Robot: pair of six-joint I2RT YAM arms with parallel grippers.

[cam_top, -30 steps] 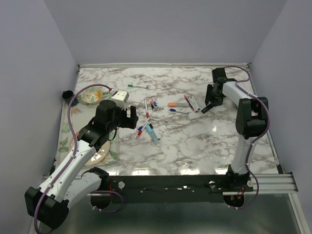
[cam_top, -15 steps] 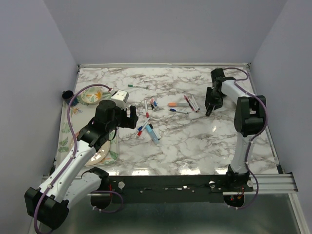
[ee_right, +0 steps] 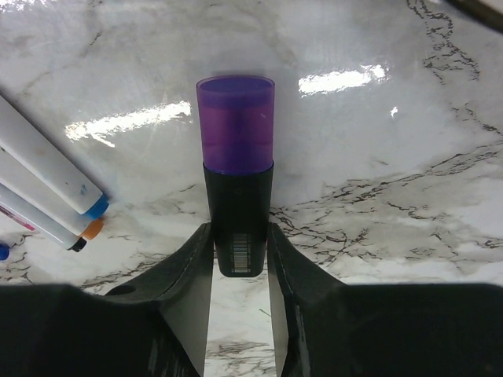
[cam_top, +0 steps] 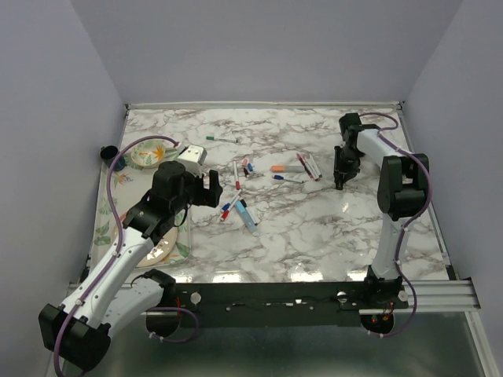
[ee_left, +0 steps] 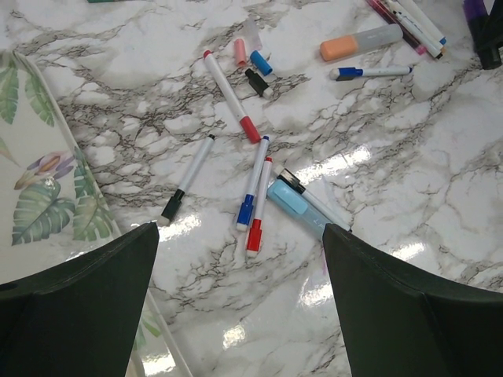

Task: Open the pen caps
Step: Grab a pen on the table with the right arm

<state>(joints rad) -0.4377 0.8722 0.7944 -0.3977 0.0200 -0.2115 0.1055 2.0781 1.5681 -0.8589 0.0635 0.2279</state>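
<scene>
1. Top view: the marble surface [cam_top: 314,228] carries a scatter of pens [cam_top: 240,200] in mid-frame. The left tool [cam_top: 211,188] hangs at centre left, just left of that scatter. A leaf-print tray [cam_top: 104,224] lies at the left edge and a bowl [cam_top: 146,155] at upper left. The right tool [cam_top: 339,177] points down at the surface at upper right, just right of a pen row [cam_top: 308,166]. The caps are too small here to tell apart.

2. Left wrist view: the left tool [ee_left: 240,236] stands wide open, with nothing between its fingers [ee_left: 86,298], which fill the lower corners. Three loose caps [ee_left: 261,63], pink, blue and black, lie close together at top centre, just right of a long pen [ee_left: 229,94] with a red end. Below, in mid-frame, three capped pens [ee_left: 255,169] lie side by side, with black, blue and red caps on. A light-blue highlighter [ee_left: 291,206] lies just right of them. An orange highlighter [ee_left: 357,43] is at upper right, and the tray [ee_left: 39,157] is at the left edge.

3. Right wrist view: the right tool [ee_right: 240,232] is closed on a marker [ee_right: 238,208], its fingers [ee_right: 192,259] pressing both sides of the black barrel. The purple cap [ee_right: 236,122] sits on the marker's far end, at frame centre, beyond the fingertips. White pens [ee_right: 39,169] lie at the left edge. Whether the marker rests on the surface or is lifted cannot be told.
</scene>
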